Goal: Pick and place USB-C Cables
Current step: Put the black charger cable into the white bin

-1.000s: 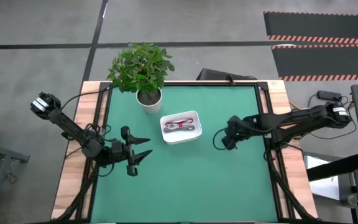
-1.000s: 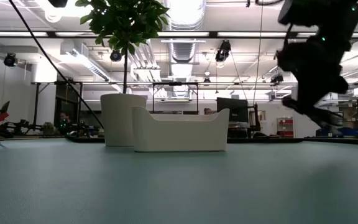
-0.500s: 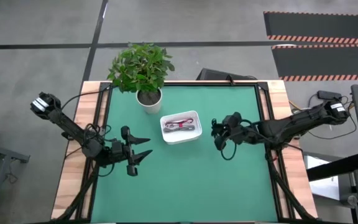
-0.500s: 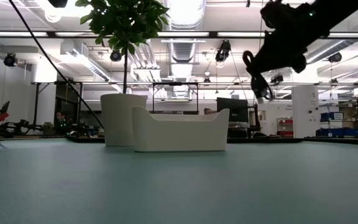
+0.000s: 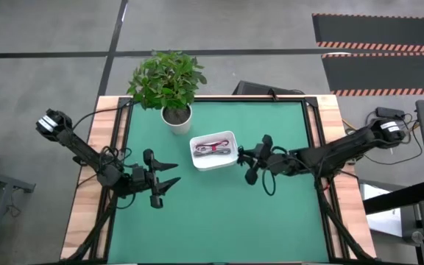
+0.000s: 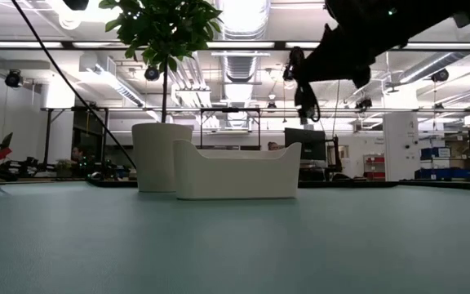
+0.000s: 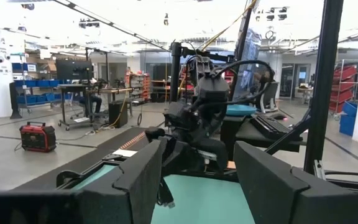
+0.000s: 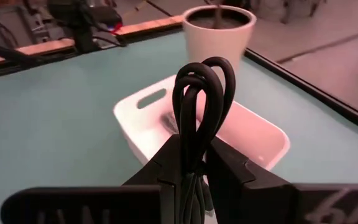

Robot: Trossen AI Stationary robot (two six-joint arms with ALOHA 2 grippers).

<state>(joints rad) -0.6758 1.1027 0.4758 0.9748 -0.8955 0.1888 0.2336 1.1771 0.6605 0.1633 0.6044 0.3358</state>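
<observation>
My right gripper hovers just right of the white tray and is shut on a black looped cable bundle. In the low view the gripper is well above the table, higher than the tray. A dark red cable and a silver-grey cable lie inside the tray. My left gripper waits open at the table's left side, pointing right; in its wrist view the gripper has nothing between its fingers. My right gripper pinches the black cable bundle between its two fingers, part-way along the coil. The looped end sticks out past the fingertips. The fingers reach in roughly level from the table's right side. The bundle is lifted clear of the table.
A potted plant in a white pot stands just beyond the tray toward the far left. Green mat stretches bare in front of the tray. Wooden borders and black robot wires run along both table sides.
My right gripper, carrying the black cable bundle, has travelled toward the table's left, from the right part of the mat to just beside the tray, and has risen somewhat. The left arm has kept still.
</observation>
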